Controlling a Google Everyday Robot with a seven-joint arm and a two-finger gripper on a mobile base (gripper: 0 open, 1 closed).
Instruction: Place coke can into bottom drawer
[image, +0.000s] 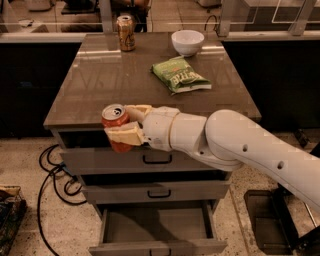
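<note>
My gripper is clamped on the coke can, one finger pressed to its far side by the rim and the other across the near side of its body; the can is in the air, touching nothing but my pads. It stands upright, long axis close to vertical, silver top up and open to the camera, red body hanging below my lower finger. It sits just off the front edge of the counter, near the left corner, level with the top drawer; the bottom drawer lies well below it and a little to the right.

I count two cans: the red one I hold and a gold can upright at the counter's back edge; one white bowl at the back; one green bag lying flat right of centre. There are three drawers; the top one and the middle drawer are pushed in, and only the bottom one is pulled out, its grey floor bare.

My arm reaches in from the right, crossing in front of the top drawer's right half. Black cables loop on the floor left of the cabinet, near the drawer's left side; the drawer's mouth is open from above.
</note>
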